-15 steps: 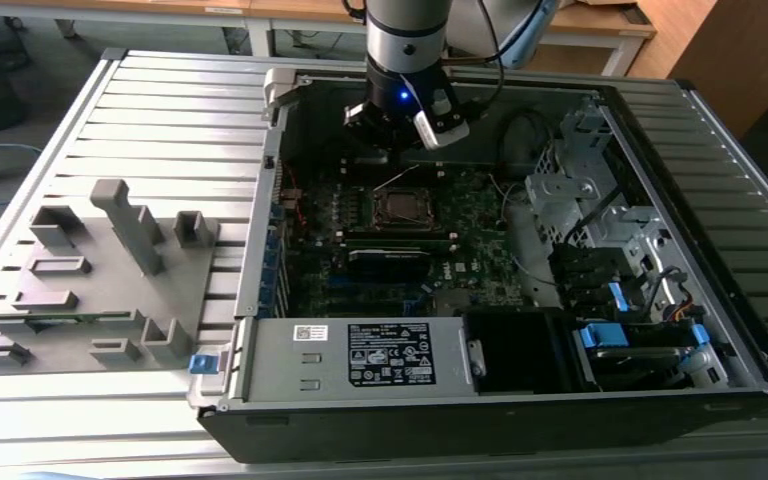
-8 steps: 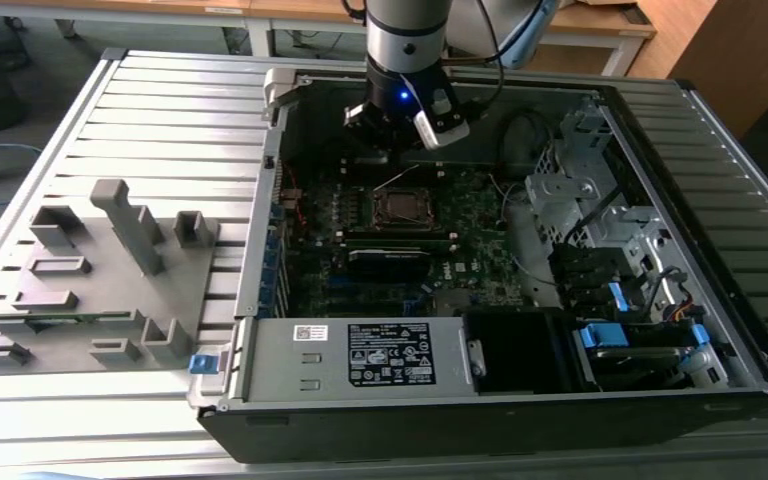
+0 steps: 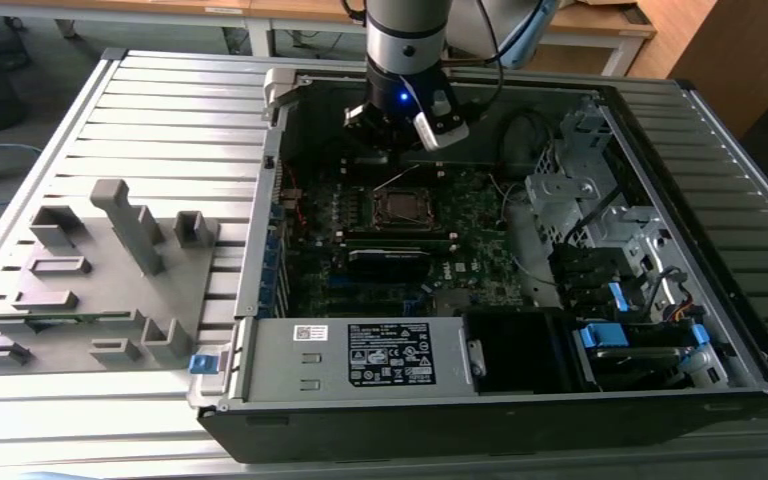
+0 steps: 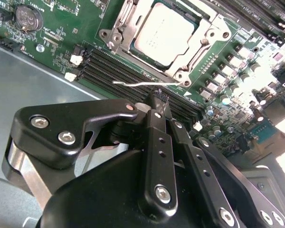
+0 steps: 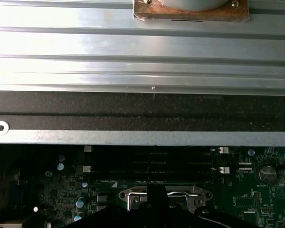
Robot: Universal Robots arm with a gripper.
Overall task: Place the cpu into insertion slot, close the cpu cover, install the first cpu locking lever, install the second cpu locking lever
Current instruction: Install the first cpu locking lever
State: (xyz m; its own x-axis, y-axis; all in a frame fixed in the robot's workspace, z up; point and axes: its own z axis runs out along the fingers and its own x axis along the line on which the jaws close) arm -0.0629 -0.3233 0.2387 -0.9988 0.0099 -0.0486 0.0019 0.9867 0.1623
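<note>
Cpu (image 4: 167, 34) seated in the insertion slot (image 3: 379, 208), middle of the exterior view. Cpu cover (image 4: 205, 43) appears lowered over it. Thin wire locking lever (image 4: 137, 84) lies alongside the socket, looks unlatched, just off the tip of the gripper (image 4: 157, 97). Jaws closed together, nothing held. Risk: the tip slips off the springy wire, which snaps back, or the tip scrapes the memory slots (image 4: 114, 66) beneath.
</note>
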